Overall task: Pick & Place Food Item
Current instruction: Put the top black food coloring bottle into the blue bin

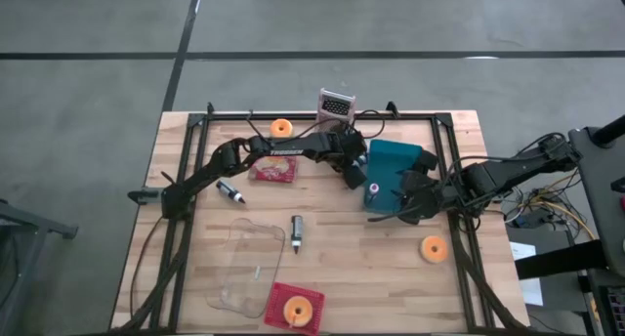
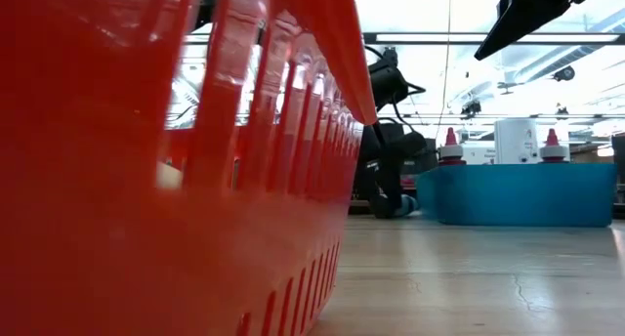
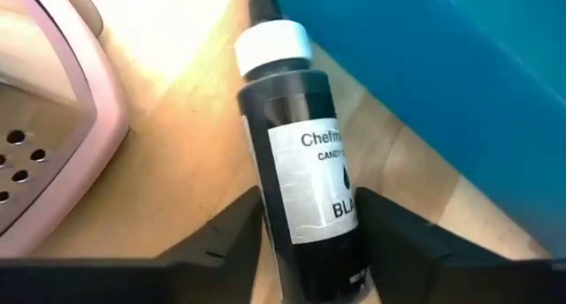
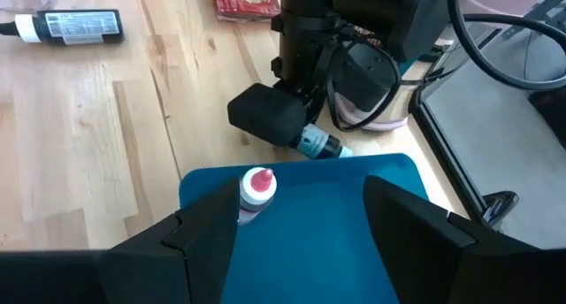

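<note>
A black bottle [image 3: 296, 136] with a white cap and a white label lies on its side on the wooden table, close beside the blue bin [image 1: 391, 162]. My left gripper [image 3: 309, 238] is down at the table near the bin's left side [image 1: 354, 177], shut on this bottle. My right gripper [image 4: 301, 251] hangs open over the blue bin [image 4: 309, 216], touching nothing. In the bin stands a bottle with a white cap and a red tip [image 4: 256, 187]. My left gripper pinches the black bottle's body at its labelled part [image 3: 276, 217] between its two fingers, one on each long side. The fingers come slanting down from above and the table's left. The bottle lies on the table, its cap end [image 3: 272, 46] pointing away from the gripper.
A pink perforated thing [image 3: 44, 118] stands right beside the bottle. On the table lie a red packet [image 1: 273, 170], two more black bottles [image 1: 230, 191] [image 1: 296, 233], two orange rings [image 1: 280, 128] [image 1: 433, 248], a clear tray [image 1: 246, 268] and a red basket [image 1: 293, 307].
</note>
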Robot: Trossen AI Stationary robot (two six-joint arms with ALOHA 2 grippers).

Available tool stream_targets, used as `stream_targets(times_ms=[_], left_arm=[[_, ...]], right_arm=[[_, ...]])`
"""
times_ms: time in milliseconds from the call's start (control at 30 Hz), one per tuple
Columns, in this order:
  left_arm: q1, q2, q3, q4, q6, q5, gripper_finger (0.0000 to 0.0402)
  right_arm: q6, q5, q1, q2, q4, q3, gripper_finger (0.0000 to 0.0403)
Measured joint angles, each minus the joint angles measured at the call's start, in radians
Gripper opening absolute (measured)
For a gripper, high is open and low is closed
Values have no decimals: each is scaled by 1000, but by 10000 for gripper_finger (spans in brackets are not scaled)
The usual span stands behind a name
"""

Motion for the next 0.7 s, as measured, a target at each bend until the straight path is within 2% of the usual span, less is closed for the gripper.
stream_targets(times_ms=[133, 233, 700], left_arm=[[0, -1, 0, -2, 8, -1, 104], [0, -2, 0, -2, 11, -1, 76], [-7, -9, 1, -20, 60, -55, 70]], right_arm=[[0, 0, 0, 0, 0, 0, 237], [-2, 0, 0, 0, 0, 0, 235], [-3, 0, 0, 0, 0, 0, 228]])
